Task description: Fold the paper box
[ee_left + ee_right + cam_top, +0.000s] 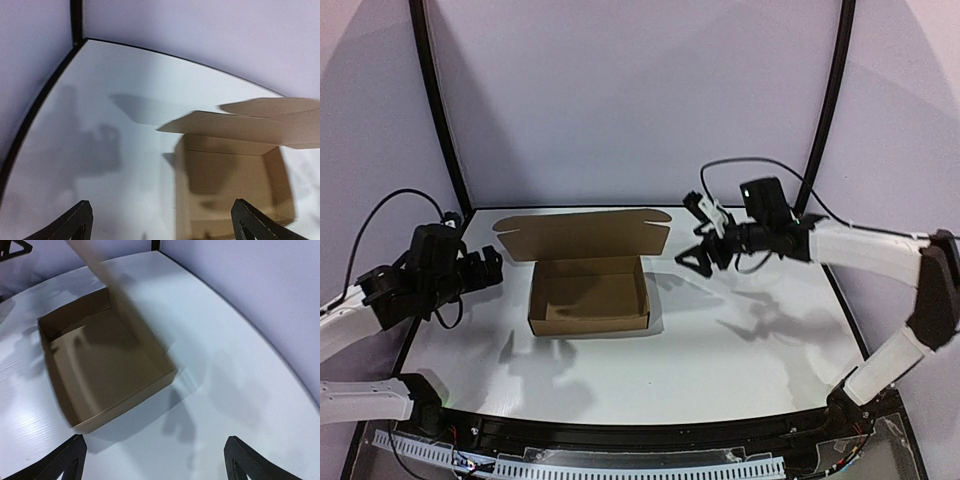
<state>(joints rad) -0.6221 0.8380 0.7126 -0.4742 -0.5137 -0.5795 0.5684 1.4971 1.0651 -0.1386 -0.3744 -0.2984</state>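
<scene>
The paper box (588,297) is a brown cardboard tray standing on the white table (740,360), its lid (585,236) raised upright along the far side. My left gripper (488,264) hovers left of the box, open and holding nothing. In the left wrist view the box (230,185) lies ahead to the right, and the gripper (162,227) is still clear of its left wall. My right gripper (696,236) hangs open to the right of the lid, apart from it. In the right wrist view the box (105,365) sits ahead to the left of the open gripper (155,465).
Lilac walls with black frame posts (438,110) enclose the table at the back and sides. A black rim (640,432) runs along the near edge, between the arm bases. A loose cable (760,165) loops over the right wrist.
</scene>
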